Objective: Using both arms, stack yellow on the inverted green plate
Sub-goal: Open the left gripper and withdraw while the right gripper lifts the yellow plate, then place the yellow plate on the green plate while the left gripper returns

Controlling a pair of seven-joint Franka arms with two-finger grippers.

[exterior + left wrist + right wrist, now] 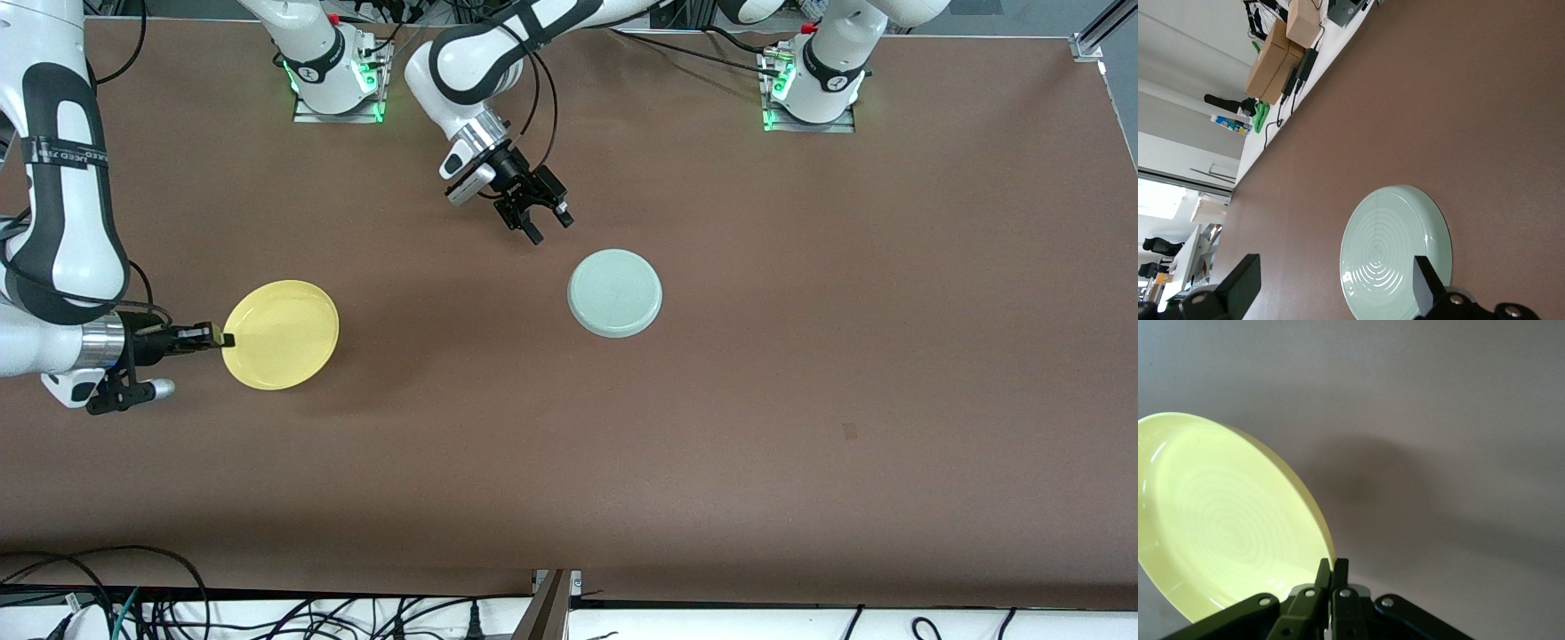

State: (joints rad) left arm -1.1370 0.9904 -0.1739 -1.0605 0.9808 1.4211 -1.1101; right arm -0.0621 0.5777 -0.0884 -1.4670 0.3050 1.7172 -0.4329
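On the brown worktop [800, 400] the green plate [614, 292] is lying face up near the middle, with the left gripper [537, 216] hanging wide and empty above its edge. Toward the right arm's end, the right gripper [213, 338] is pinching the yellow plate [281, 334] by its rim, lifted and tilting. Such a thin edge grip risks the plate swinging or slipping out during the carry.

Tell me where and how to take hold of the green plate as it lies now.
The green plate lies face up and flat on the table, so its lip is exposed. Probably pinch its rim from above, tilted, where the open left gripper hovers near its edge.
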